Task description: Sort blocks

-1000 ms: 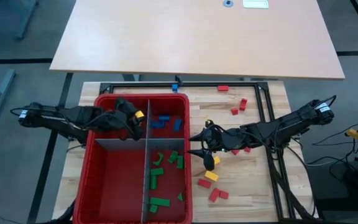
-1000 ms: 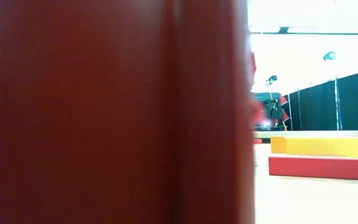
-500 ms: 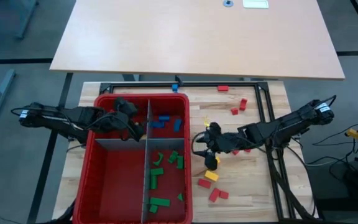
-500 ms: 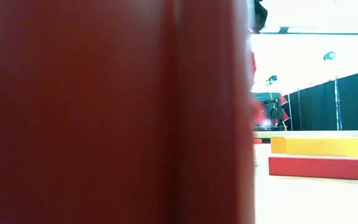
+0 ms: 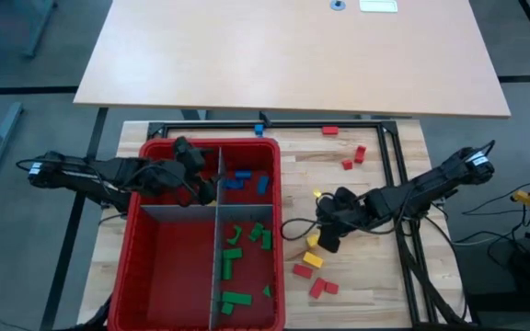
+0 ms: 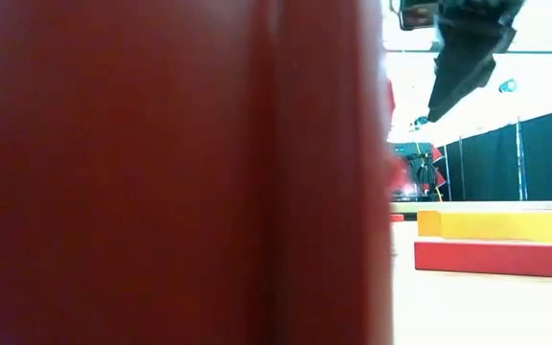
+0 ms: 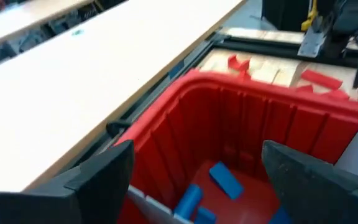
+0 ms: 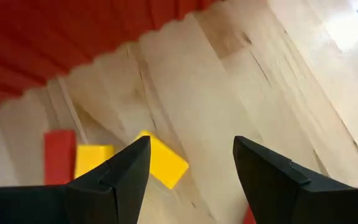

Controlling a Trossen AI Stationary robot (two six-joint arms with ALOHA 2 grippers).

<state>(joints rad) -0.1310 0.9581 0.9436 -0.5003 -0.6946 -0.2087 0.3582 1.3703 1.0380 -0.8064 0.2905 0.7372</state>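
The big red plastic bin (image 5: pixel 150 276) stands on the left part of the pale wooden surface (image 5: pixel 366 285), and grey divider panels (image 5: pixel 216 267) cut it into compartments, so that each colour can get its own place. The small blue blocks (image 5: pixel 242 179) lie in the far right compartment and the small green blocks (image 5: pixel 237 246) in the near right one, which suggests that these two colours are mostly sorted. Several red blocks (image 5: pixel 320 287) and some yellow blocks (image 5: pixel 313 260) lie loose on the surface beside the bin, with more red ones farther back.

The right gripper (image 5: pixel 328 237) hangs well above the surface near the bin's right wall. Its fingers are spread wide and hold nothing; in the right wrist view a yellow block (image 8: pixel 162 160) lies between them and beyond, probably because this block is the next one to take.

The left gripper (image 5: pixel 191 176) is over the far left compartment of the bin. Its fingers are also wide apart and empty, and the blue blocks show ahead of them.
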